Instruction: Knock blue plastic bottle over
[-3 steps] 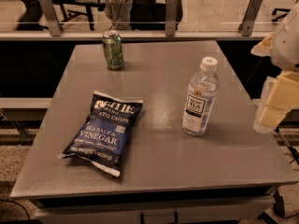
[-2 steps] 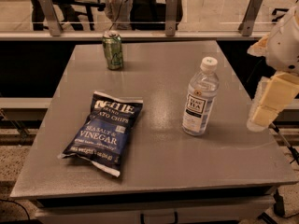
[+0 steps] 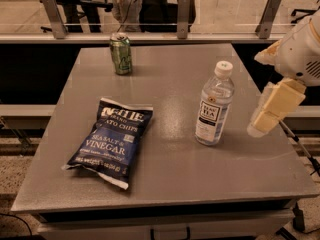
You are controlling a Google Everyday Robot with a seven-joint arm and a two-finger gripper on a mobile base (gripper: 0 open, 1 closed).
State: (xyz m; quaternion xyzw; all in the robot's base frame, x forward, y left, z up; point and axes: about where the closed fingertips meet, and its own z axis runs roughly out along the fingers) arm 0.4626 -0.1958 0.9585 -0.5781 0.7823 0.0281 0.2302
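Observation:
The blue plastic bottle (image 3: 214, 105) stands upright on the right half of the grey table (image 3: 165, 174). It is clear and faintly bluish, with a white cap and a white label with dark print. My gripper (image 3: 267, 118) hangs at the table's right edge, to the right of the bottle and a short gap away from it. It points down and left towards the bottle's lower half. It holds nothing.
A blue chip bag (image 3: 113, 140) lies flat on the left half of the table. A green soda can (image 3: 120, 54) stands at the back left. A glass railing with metal posts (image 3: 183, 15) runs behind the table.
My gripper has moved left, closer to the bottle. The bottle, bag and can have not moved.

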